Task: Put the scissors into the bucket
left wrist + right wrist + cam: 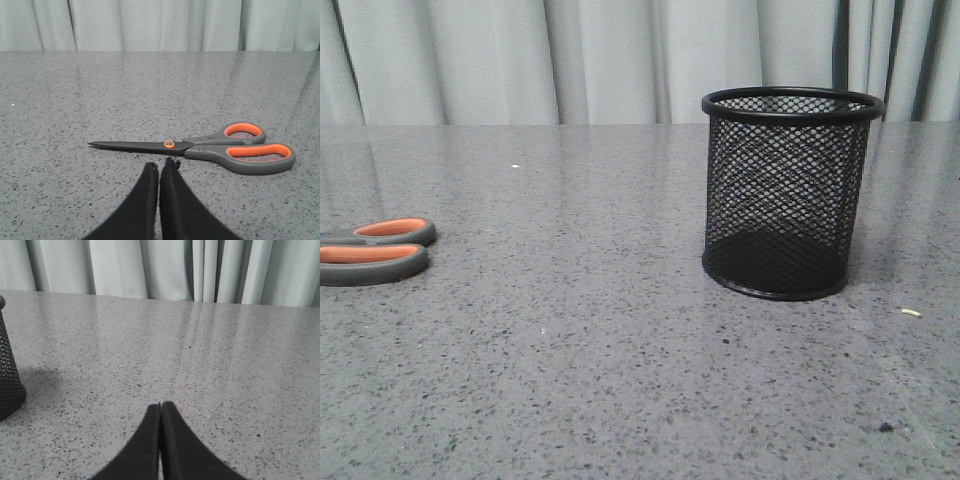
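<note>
Lying flat on the table [620, 380], the scissors [210, 149] sit well apart from the upright bucket [788, 195]. Left gripper [160, 167] and right gripper [160, 406] are both closed, apparently holding nothing.

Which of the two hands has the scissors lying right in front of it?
The left hand: the scissors lie flat just beyond its fingertips. The right hand faces bare table.

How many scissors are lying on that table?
1. The scissors lie flat on the table's left side, apart from the bucket on the right. None visible inside it.
</note>
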`<state>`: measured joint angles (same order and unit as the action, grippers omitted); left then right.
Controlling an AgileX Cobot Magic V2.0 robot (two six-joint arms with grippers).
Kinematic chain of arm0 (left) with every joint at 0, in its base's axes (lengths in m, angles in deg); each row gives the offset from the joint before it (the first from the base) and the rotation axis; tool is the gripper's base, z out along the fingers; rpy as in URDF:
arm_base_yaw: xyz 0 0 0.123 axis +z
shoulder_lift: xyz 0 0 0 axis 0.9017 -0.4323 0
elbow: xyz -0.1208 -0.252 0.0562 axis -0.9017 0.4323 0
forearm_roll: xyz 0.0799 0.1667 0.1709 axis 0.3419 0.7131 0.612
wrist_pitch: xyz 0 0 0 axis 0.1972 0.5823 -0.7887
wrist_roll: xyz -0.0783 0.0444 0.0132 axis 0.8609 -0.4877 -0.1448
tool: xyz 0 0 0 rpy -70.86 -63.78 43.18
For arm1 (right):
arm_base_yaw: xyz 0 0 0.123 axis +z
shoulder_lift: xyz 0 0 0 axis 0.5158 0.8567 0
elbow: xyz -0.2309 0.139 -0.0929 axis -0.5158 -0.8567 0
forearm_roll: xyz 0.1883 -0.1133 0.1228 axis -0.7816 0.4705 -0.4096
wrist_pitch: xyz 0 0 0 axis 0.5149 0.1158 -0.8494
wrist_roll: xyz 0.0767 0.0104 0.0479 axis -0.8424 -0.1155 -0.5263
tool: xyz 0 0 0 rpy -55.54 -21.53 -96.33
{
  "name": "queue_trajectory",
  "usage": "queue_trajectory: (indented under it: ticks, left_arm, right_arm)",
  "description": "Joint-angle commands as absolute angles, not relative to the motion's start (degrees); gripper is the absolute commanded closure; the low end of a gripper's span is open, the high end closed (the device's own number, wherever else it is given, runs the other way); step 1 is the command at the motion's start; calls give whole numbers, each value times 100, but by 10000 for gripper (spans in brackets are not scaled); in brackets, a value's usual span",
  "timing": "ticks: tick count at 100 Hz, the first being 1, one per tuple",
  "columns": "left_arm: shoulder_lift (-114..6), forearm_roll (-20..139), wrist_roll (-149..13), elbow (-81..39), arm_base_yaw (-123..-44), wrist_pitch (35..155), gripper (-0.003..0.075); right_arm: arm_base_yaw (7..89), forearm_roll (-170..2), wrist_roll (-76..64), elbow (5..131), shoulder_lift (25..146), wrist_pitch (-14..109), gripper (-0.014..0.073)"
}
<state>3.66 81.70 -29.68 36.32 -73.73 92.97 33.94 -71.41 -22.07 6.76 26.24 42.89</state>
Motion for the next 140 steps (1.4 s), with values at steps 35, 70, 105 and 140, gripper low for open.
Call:
queue_trajectory:
  ticks: [35,70,105,140]
  left_arm:
    - [525,5747,-2929,3865,-7358,8183,740]
    - [525,4516,-2929,3427,-7358,8356,740]
    - [-1110,6237,-3154,746,-7358,10751,740]
    - [-3149,6577,-3821,-1012,-7358,13019,739]
  right_arm:
    - [3368,-9080,-2198,653,2495,3320,659]
    - [3368,-10403,-2188,1059,2509,3725,638]
    - [3368,-9626,-2188,3510,4501,6182,638]
    - [3368,-9210,-2022,5213,6501,7490,638]
